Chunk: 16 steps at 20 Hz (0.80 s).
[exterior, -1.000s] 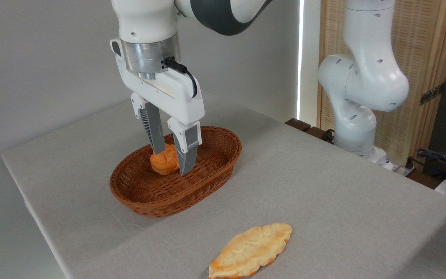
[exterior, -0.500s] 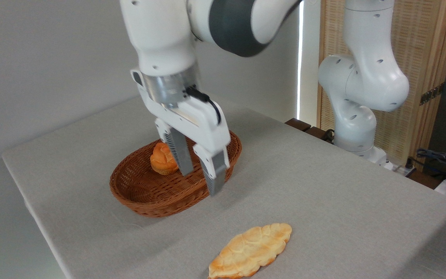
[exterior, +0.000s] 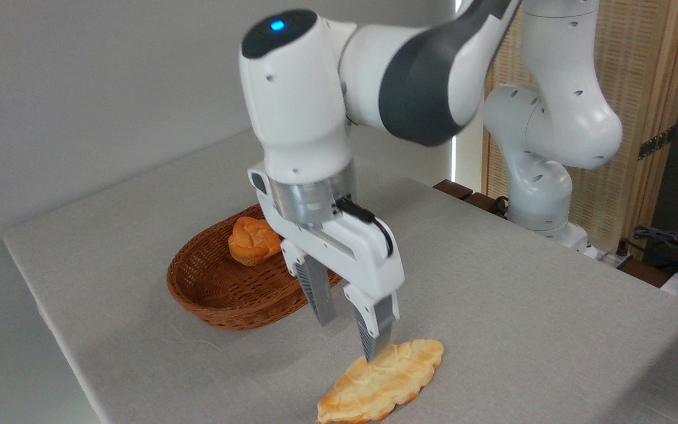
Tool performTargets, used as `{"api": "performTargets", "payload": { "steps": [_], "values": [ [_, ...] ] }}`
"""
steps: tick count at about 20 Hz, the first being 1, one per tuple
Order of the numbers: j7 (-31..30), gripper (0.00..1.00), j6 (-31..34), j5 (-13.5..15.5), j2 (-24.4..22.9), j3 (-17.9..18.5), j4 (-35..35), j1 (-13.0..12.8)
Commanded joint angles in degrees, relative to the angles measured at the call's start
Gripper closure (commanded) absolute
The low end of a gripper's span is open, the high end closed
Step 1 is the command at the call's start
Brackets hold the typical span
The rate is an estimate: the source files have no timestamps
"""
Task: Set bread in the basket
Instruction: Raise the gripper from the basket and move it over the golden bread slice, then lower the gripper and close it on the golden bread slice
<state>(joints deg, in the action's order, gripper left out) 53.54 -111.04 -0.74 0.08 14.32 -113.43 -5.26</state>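
A small round orange-brown bun (exterior: 252,239) lies inside the oval woven basket (exterior: 221,294) on the left of the table. The long flat golden pastry (exterior: 383,383) lies on the cloth near the front edge, outside the basket. My gripper (exterior: 349,338) is open and empty, pointing down between the basket and the pastry. Its right fingertip (exterior: 374,347) overlaps the pastry's upper edge in the picture; I cannot tell whether it touches. The arm hides the basket's right end.
The grey cloth table (exterior: 492,282) stretches to the right behind the pastry. The arm's white base (exterior: 551,153) stands at the back right, with cables (exterior: 668,241) and a wooden screen (exterior: 639,88) beyond the table edge.
My gripper has left the bun in the basket, then swung right and toward the front, coming down open over the flat pastry's upper edge. Bun and pastry have not moved.
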Motion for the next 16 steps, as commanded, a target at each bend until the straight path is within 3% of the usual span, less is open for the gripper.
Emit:
{"api": "performTargets", "payload": {
  "steps": [1,7,16],
  "values": [
    [4.6,0.0,-3.9,-1.8,0.2,2.0,-2.7,-0.3],
    [9.7,0.0,-5.0,-2.2,2.3,3.3,-2.9,-0.3],
    [11.2,0.0,-5.6,-2.2,3.4,3.3,-3.1,-0.3]
  ]
}}
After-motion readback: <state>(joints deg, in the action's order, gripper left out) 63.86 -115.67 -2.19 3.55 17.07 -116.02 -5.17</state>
